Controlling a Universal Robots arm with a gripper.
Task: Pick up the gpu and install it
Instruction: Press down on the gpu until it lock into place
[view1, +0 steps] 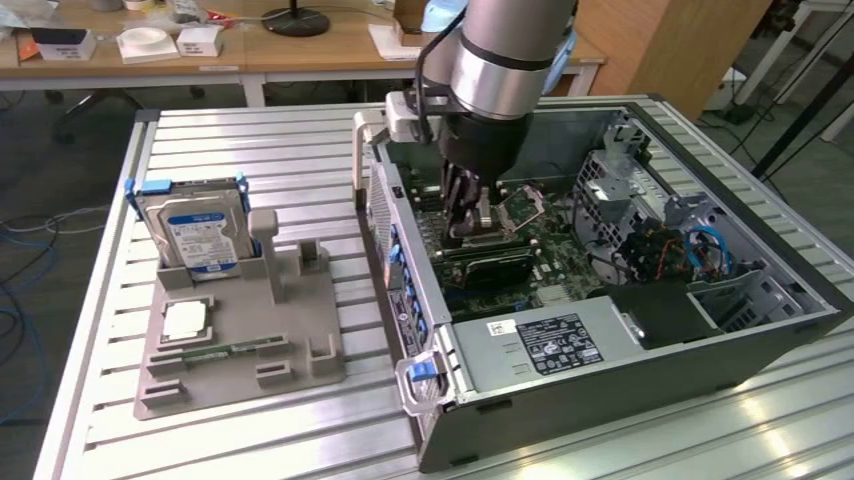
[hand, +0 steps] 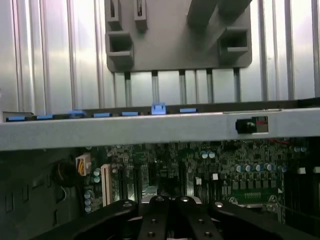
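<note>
Gripper (view1: 470, 235) in PC case (view1: 747, 345); fixture (view1: 240, 345) on exterior view's left.

Hard drive (view1: 194, 228) upright in grey holder tray (view1: 240, 345); desk (view1: 267, 50) behind.

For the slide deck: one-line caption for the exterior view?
Shut gripper lowered inside the open PC case over the motherboard; hard drive standing in the gray holder.

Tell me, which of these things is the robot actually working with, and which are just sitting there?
Part of the job:
- gripper, shut, reaching into the open computer case
- gpu, apparently the black card right under the gripper
- motherboard

Just lying about:
- hard drive, upright in the grey holder
- square chip
- memory stick
</note>
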